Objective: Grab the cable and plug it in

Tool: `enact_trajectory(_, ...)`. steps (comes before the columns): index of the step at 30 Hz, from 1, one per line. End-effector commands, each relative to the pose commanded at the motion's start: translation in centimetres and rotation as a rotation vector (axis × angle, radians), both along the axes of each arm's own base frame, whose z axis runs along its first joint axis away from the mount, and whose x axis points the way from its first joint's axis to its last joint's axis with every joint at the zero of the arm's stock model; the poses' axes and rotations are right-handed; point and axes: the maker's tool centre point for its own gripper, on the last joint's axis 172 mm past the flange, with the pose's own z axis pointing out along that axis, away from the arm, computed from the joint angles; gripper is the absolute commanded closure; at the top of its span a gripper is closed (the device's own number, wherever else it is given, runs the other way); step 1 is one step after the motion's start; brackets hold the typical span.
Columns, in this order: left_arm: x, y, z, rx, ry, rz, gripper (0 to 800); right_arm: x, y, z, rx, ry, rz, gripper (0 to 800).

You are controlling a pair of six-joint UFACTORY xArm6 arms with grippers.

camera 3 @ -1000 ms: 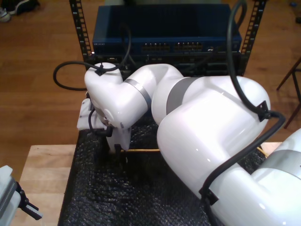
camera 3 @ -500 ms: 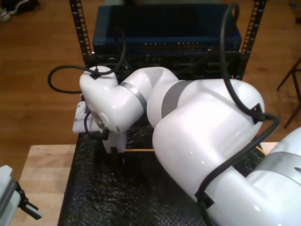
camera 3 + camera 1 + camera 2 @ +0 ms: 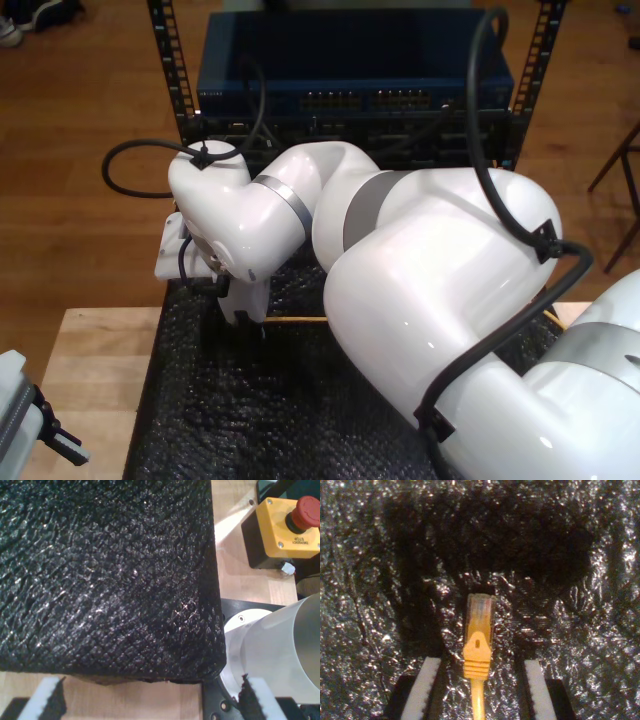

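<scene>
The cable (image 3: 479, 630) is yellow-orange with a clear plug at its tip. It lies flat on the black bubbled mat (image 3: 380, 580). My second gripper (image 3: 481, 661) is open and low over the mat, with a white-padded finger (image 3: 422, 690) on each side of the plug's boot, not touching it. In the exterior view the second gripper (image 3: 248, 322) points down at the mat on the big white arm, and the cable (image 3: 298, 320) runs off toward that view's right. My first gripper (image 3: 152, 682) is open with nothing between its fingers; it sits at the exterior view's lower left (image 3: 58, 440).
A blue network switch (image 3: 355, 98) with rows of ports sits in a rack beyond the mat. A yellow emergency-stop box (image 3: 292, 527) and a silver arm base (image 3: 280, 650) stand beside the mat's edge. The second arm's bulk (image 3: 440, 300) covers much of the mat.
The second arm has shifted toward the exterior view's left and sunk slightly onto the mat near the cable's end. Over the last half second it has barely moved.
</scene>
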Motion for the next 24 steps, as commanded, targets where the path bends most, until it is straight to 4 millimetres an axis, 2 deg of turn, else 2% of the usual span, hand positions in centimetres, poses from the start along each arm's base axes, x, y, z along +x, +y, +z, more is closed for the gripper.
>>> enact_trajectory(5,0.00,0.00,0.00,0.000,0.000,0.000,1,0.09,0.00,0.07,-0.001,-0.003,0.002,480)
enact_trajectory(8,0.00,0.00,0.00,0.000,0.000,0.000,1,0.13,0.05,0.13,0.000,-0.004,0.002,533)
enact_trajectory(15,0.00,0.00,0.00,0.000,0.000,0.000,1,0.18,0.06,0.15,0.000,-0.006,0.003,559)
enact_trajectory(21,0.00,0.00,0.00,0.000,0.000,0.000,1,0.22,0.02,0.15,-0.001,-0.008,0.003,645)
enact_trajectory(24,0.00,0.00,0.00,0.000,0.000,0.000,1,0.46,-0.09,0.29,-0.007,-0.019,0.003,733)
